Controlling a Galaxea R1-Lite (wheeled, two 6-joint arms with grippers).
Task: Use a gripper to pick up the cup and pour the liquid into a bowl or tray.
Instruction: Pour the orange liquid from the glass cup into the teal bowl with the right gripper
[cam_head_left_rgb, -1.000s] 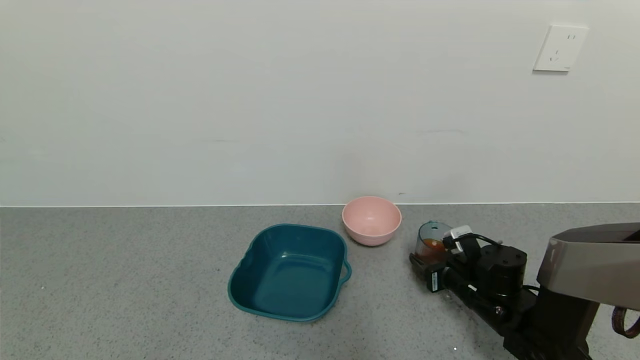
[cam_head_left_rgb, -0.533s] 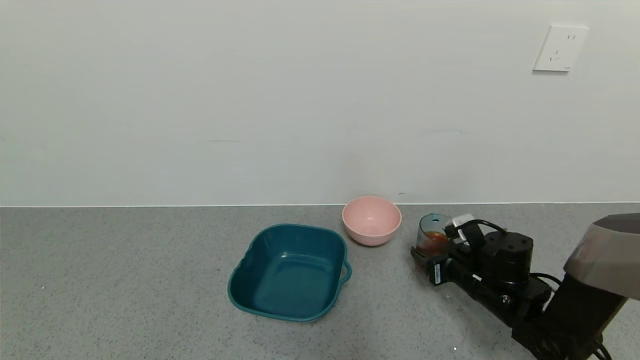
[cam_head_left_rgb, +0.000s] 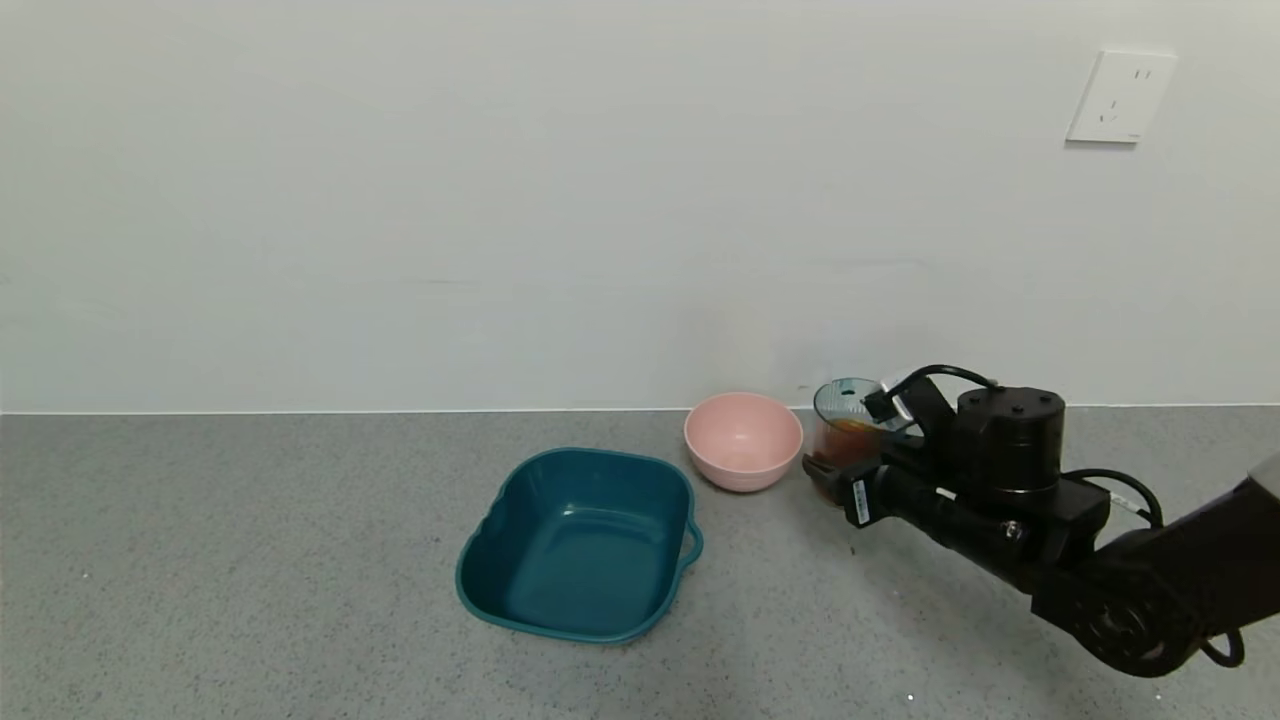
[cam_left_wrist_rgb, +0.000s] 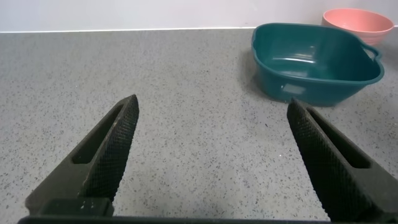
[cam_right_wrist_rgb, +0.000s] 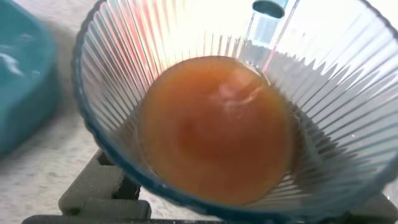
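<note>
Grey speckled bench (cam_head_left_rgb: 250, 560) carrying the dark teal basin (cam_head_left_rgb: 580, 540) near its middle, with a smaller pink bowl (cam_head_left_rgb: 743, 440) just behind and to the right of it, near the wall. Right tool (cam_head_left_rgb: 835, 475) closed around the ribbed clear cup (cam_head_left_rgb: 845, 430), held above the bench just right of the pink bowl and well apart from the basin, reddish-brown liquid (cam_right_wrist_rgb: 214, 127) pooled in its lower part. Left tool (cam_left_wrist_rgb: 211, 155) low over bare bench, spread wide, holding nothing, basin beyond it.
</note>
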